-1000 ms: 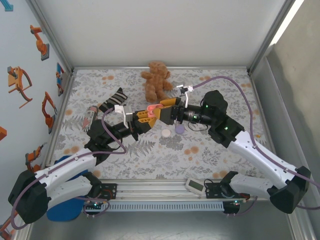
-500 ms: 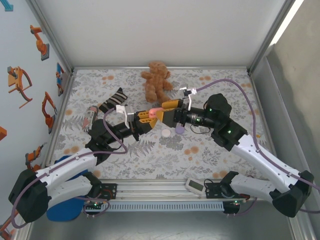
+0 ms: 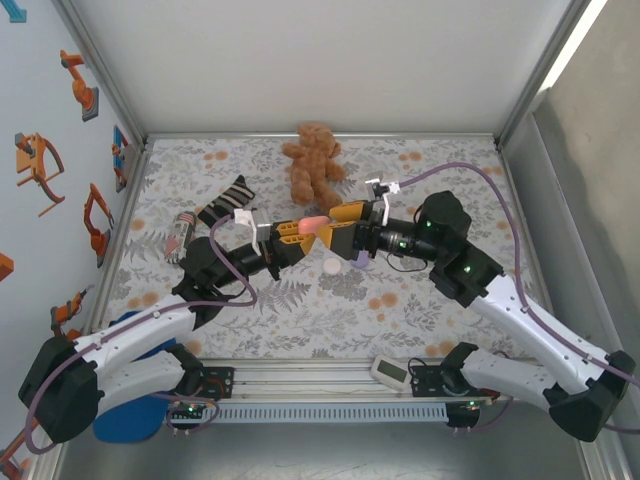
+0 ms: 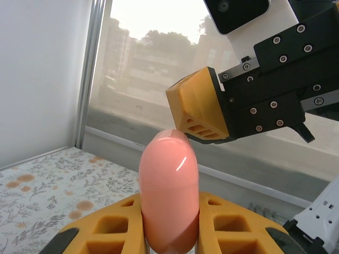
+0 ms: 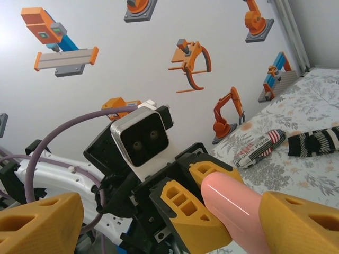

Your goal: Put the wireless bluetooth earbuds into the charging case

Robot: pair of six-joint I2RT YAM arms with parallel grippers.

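Case lifted mid-air; buds already seated.
Left gripper [image 3: 300, 228] clamps the salmon-pink, pill-shaped plastic case [image 4: 168, 185] above mid-mat. Right gripper [image 3: 335, 228] stands wide, its fingers either side of the case tip, gripping nothing. The lid looks closed, so I judge only setting the case down remains. A floral-print mat [image 3: 440, 300] covers the table, with a brown teddy bear [image 3: 312, 160] at the back. White walls, robot stickers [image 3: 40, 165] on the left.

Bright everywhere, some glare and blur up close.
From the top I see even light, a glowing white strip [image 3: 585, 30] in the far right corner and soft shadows under the arms [image 3: 140, 340] on the desk [image 3: 420, 300]; my left wrist view has a washed-out window [image 4: 159, 32] and a white shine on the pink case [image 4: 168, 190], and in my right one the near yellow fingers [image 5: 39, 222] look fuzzy.
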